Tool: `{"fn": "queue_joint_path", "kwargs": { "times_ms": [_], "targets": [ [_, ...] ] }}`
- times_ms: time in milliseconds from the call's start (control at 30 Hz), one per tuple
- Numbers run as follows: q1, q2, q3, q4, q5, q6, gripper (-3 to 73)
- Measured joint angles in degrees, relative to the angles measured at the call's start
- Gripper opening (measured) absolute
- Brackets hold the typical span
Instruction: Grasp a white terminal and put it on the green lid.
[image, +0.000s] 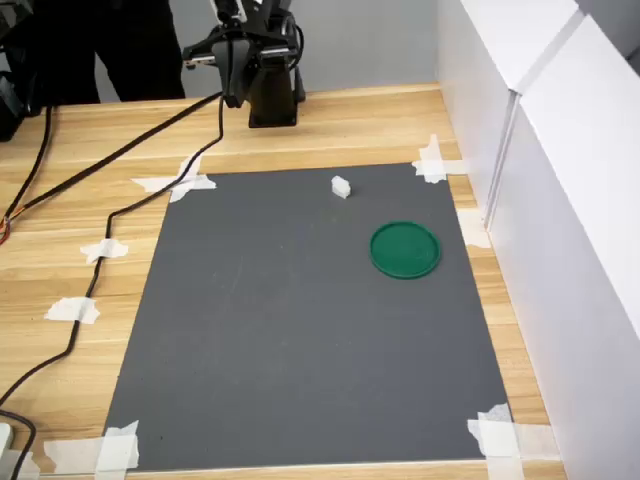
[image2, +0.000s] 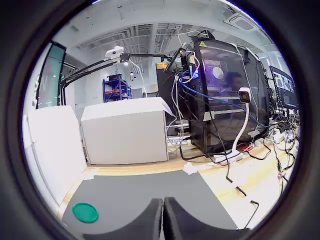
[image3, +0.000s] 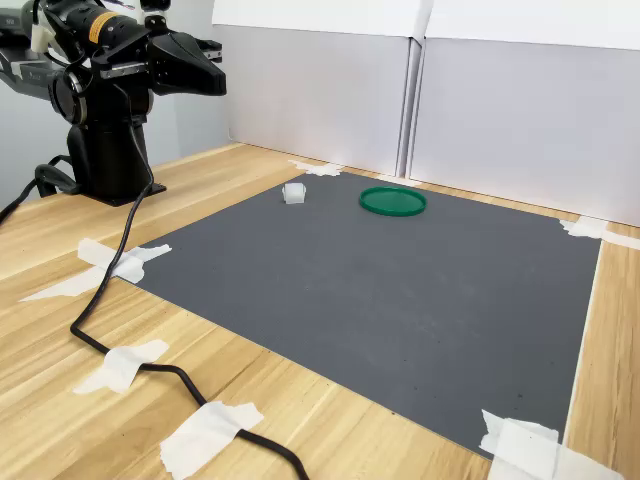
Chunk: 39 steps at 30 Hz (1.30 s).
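tool: jaws pressed together, empty, raised at mat's far edge | white terminal: far on mat, apart from green lid | near mat bare

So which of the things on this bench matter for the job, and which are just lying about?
Job:
white terminal
green lid
pincer, shut, held up off the mat

Lying about:
grey mat
tape pieces
black cable
white boxes
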Motion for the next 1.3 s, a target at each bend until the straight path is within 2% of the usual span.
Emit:
{"fn": "queue_joint_path", "kwargs": {
  "times_ms": [67, 267, 333, 433, 1300],
  "targets": [
    [0.00, 0.00, 0.00, -2.49, 0.06, 1.62, -1.6],
    [0.00, 0.00, 0.00, -12.91, 1.08, 8.89, -1.6],
    [0.00, 0.00, 0.00, -15.45, 1.43, 9.40, -1.6],
    [0.00, 0.00, 0.00, -17.25, 1.48, 9.74, -1.6],
    [0.00, 0.00, 0.00, -17.51, 3.90, 9.81, -1.6]
  ]
}}
